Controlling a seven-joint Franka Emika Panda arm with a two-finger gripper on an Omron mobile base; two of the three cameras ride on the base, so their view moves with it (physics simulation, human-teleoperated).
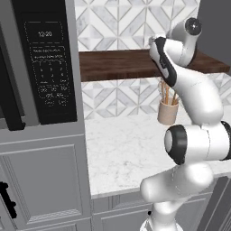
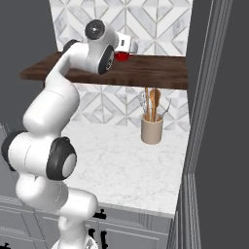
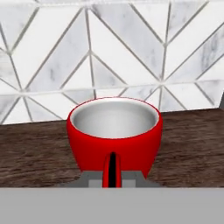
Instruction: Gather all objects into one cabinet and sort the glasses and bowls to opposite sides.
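Note:
A small red cup point(image 3: 114, 131) with a pale inside stands upright on the dark brown wooden shelf point(image 3: 30, 153), against the tiled wall. My gripper point(image 3: 113, 178) is right at its near side, shut on a thin red loop at the cup's wall, with the grey fingertips point(image 3: 91, 178) on either side. From the right base view, the hand point(image 2: 125, 43) reaches over the shelf point(image 2: 146, 73) and the red cup point(image 2: 121, 56) peeks out below it. The bowls and the cabinet's shelf are out of view.
A beige utensil holder point(image 2: 151, 129) with wooden spoons stands on the marble counter point(image 1: 126, 149) under the shelf. A black microwave point(image 1: 45, 63) sits at the left. A tall grey panel point(image 2: 214, 121) rises at the right. Base cabinets point(image 1: 45, 180) lie below.

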